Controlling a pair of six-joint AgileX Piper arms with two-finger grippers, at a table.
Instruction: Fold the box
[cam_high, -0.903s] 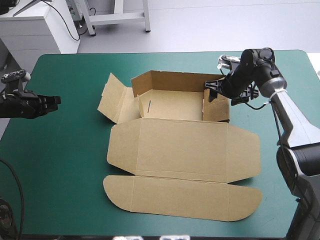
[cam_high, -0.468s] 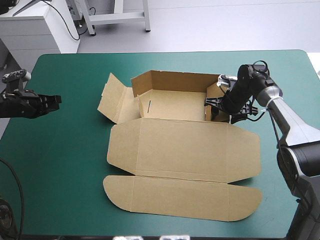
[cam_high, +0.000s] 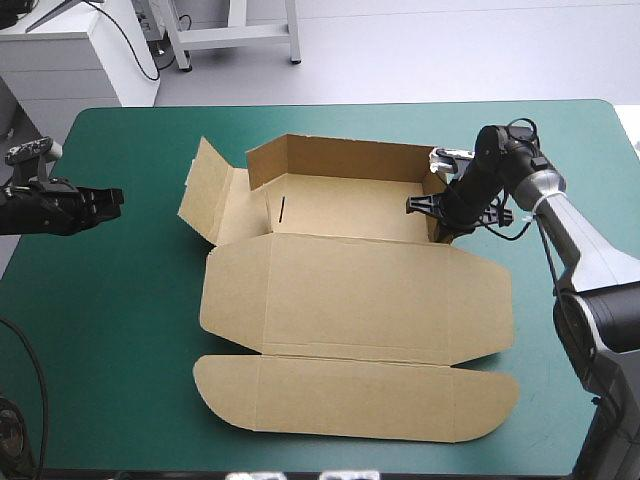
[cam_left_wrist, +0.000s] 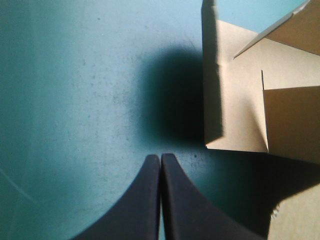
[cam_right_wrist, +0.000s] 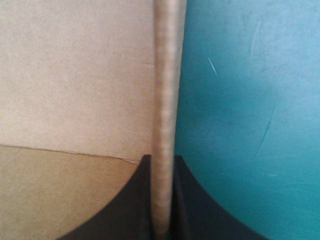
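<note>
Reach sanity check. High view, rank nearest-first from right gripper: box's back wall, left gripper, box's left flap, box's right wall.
1. box's right wall: in the jaws of the right gripper.
2. box's back wall: upright, far side.
3. box's left flap: raised, box's left end.
4. left gripper: at the left edge of the table.

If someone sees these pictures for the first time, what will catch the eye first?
The brown box lies half-formed in the middle of the teal-green table, its far wall raised and its lid panels flat toward the near edge. The right tool is shut on the box's upright right side wall. The left tool, shut and empty, hangs near the table's left edge, apart from the box.
</note>
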